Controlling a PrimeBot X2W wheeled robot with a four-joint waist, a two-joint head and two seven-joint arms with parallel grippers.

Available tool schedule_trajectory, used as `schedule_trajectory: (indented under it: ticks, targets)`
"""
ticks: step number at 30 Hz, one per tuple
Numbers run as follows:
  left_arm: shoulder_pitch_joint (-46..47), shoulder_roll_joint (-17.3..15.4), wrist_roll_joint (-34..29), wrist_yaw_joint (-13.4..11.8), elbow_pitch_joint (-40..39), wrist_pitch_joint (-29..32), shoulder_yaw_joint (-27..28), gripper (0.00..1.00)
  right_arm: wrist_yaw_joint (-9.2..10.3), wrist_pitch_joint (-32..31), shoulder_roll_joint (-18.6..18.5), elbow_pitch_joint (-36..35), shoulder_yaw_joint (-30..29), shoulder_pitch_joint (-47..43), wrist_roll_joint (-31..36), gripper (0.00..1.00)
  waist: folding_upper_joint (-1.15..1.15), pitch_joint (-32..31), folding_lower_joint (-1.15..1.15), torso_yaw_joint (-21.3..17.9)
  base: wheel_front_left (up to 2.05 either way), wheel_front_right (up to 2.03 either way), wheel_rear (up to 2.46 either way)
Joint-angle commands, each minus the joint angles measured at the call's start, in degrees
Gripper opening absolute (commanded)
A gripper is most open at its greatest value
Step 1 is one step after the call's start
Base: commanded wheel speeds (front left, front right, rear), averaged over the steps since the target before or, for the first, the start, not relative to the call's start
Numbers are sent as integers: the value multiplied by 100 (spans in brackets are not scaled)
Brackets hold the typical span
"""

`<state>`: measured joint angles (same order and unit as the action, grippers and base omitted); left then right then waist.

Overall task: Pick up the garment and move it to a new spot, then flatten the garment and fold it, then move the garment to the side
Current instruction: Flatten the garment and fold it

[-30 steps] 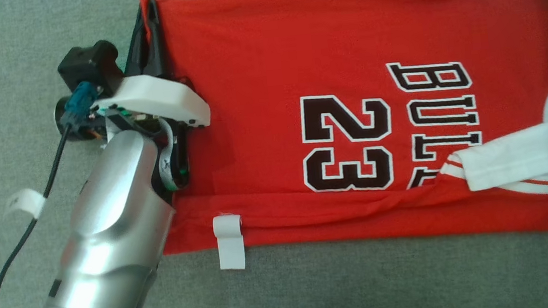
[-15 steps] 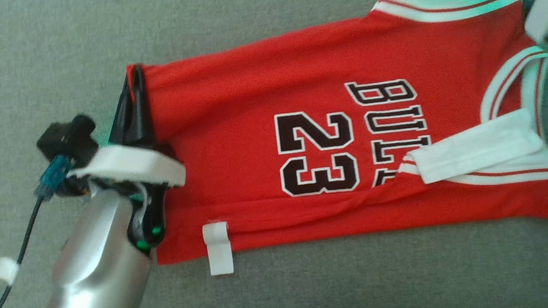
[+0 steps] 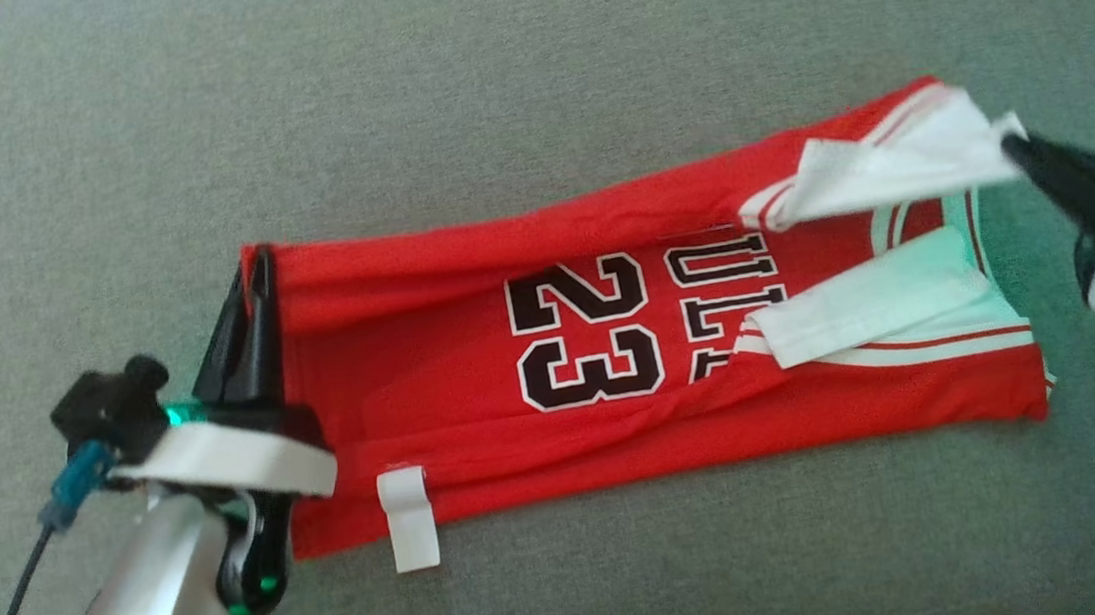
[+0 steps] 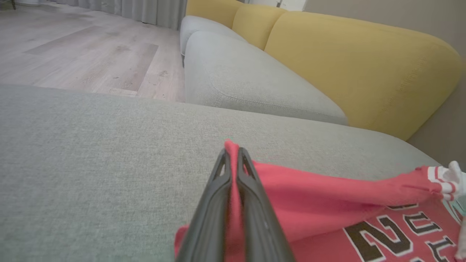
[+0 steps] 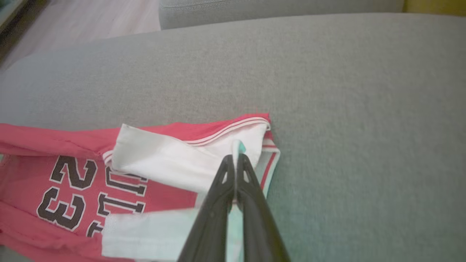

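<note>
The garment point(image 3: 416, 400) is lying on the grey seat point(image 3: 488, 102). My left jaws are pinching its hem, my right jaws probably its white shoulder. Uneven pulling could be slipping the thin cloth free.

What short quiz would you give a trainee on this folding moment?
1. True or false: the left tool is shut on a red corner of the jersey.
2. Which number is printed on the jersey? A) 32 B) 23 C) 45
3. Fill in the colour: the right tool pinches a ____ flap of the jersey.
Key: 1 true; 2 B; 3 white.
</note>
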<state>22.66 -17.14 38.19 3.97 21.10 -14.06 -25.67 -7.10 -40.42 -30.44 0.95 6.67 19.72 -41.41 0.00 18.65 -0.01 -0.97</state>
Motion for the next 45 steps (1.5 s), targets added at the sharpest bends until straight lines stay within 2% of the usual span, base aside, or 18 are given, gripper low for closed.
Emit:
schedule_trajectory:
  ticks: [1, 5, 10, 11, 12, 13, 18, 26, 30, 35, 40, 45]
  targets:
    - [-8, -232, -60, 22, -186, -66, 238, 0, -39, -80, 20, -377, -159, -185, 119, 0, 0, -27, 1, -23, 0, 0, 0]
    - [-221, -293, -231, 39, -193, -81, 197, 0, -39, -457, 464, -986, -656, -895, 466, 0, 0, -102, 1, -38, 0, 0, 0]
    - [-375, -305, -404, 8, -79, -89, 201, 0, -39, -921, 979, -1611, -1004, -1604, 811, 0, 0, -188, 1, -28, 0, 0, 0]
    - [-388, -290, -431, 4, -47, -90, 197, 0, -39, -1041, 1061, -1696, -1014, -1733, 855, 36, 0, -209, 1, -30, 0, 0, 0]
    - [-400, -267, -450, 1, -18, -91, 199, 40, -39, -1151, 1149, -1780, -1028, -1856, 890, 100, 0, -229, 1, -33, 0, 0, 0]
    - [-412, -239, -468, -3, 5, -91, 209, 100, -39, -1240, 1240, -1853, -1045, -1963, 922, 100, 0, -253, 1, -37, 0, 0, 0]
    - [-533, -45, -498, -89, 29, -93, 424, 100, -39, -1482, 1599, -2041, -1149, -2316, 1131, 100, 0, -372, 1, -58, 0, 0, 0]
    - [-796, 273, -740, -375, -299, -93, 1106, 100, -39, -395, 2095, -1857, -1492, -1945, 1568, 100, 0, -588, 1, -30, 0, 0, 0]
    - [-839, 343, -1020, -429, -439, -93, 1251, 100, -39, 20, 2354, -1300, -1601, -1608, 1830, 100, 0, -700, 1, 5, 0, 0, 0]
    - [-752, 342, -1179, -432, -417, -94, 1286, 100, -39, 318, 2517, -230, -1673, -1096, 2191, 100, 0, -766, 1, 45, 0, 0, 0]
    - [-695, 345, -1214, -417, -364, -94, 1251, 100, -39, 402, 2622, 863, -1725, -563, 2403, 100, 0, -752, 1, 86, 0, 0, 0]
    - [-701, 360, -1214, -402, -355, -93, 1206, 100, -39, 576, 2627, 1630, -1625, -120, 2673, 100, 0, -683, 1, 156, 0, 0, 0]
